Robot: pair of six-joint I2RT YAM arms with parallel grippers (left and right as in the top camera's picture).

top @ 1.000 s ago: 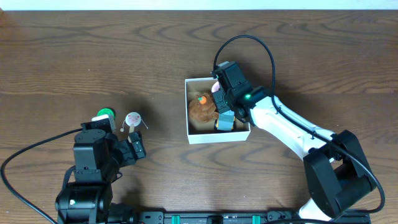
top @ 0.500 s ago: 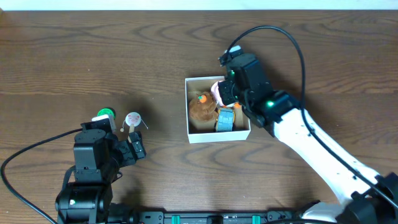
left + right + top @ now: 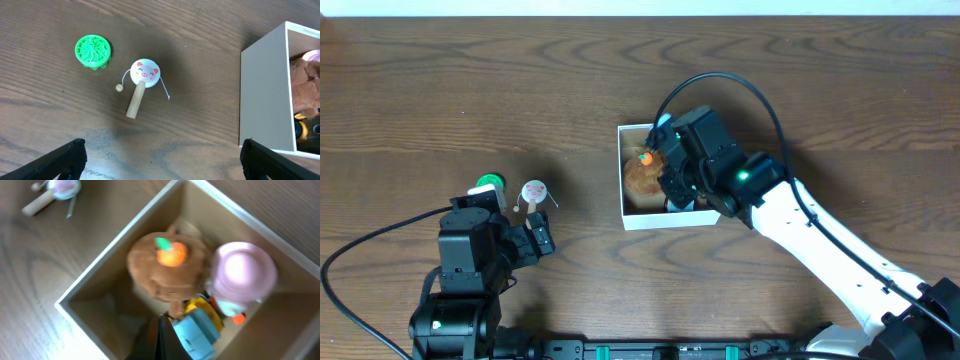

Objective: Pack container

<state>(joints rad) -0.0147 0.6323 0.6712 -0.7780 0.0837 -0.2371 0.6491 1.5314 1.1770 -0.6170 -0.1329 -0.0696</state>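
The container (image 3: pixel 623 190) is a square white box with a tan inside, at mid-table. It holds a brown plush with an orange fruit (image 3: pixel 170 270), a pink round toy (image 3: pixel 243 272) and a blue and yellow toy (image 3: pixel 200 330). My right gripper (image 3: pixel 672 190) hangs over the box's middle, its fingers (image 3: pixel 160 342) shut together and holding nothing visible. The box rim (image 3: pixel 107 255) shows in the right wrist view. My left gripper (image 3: pixel 162 162) is open and empty above bare table left of the box wall (image 3: pixel 262 95).
A green round toy (image 3: pixel 490 184) and a pig-face rattle drum on a wooden stick (image 3: pixel 533 191) lie on the table left of the box, just beyond the left gripper. Both show in the left wrist view, green toy (image 3: pixel 92 50) and drum (image 3: pixel 144 72).
My right gripper has swung from the box's right side, up and back, then left to over the box's middle. The left arm and loose toys have not moved.
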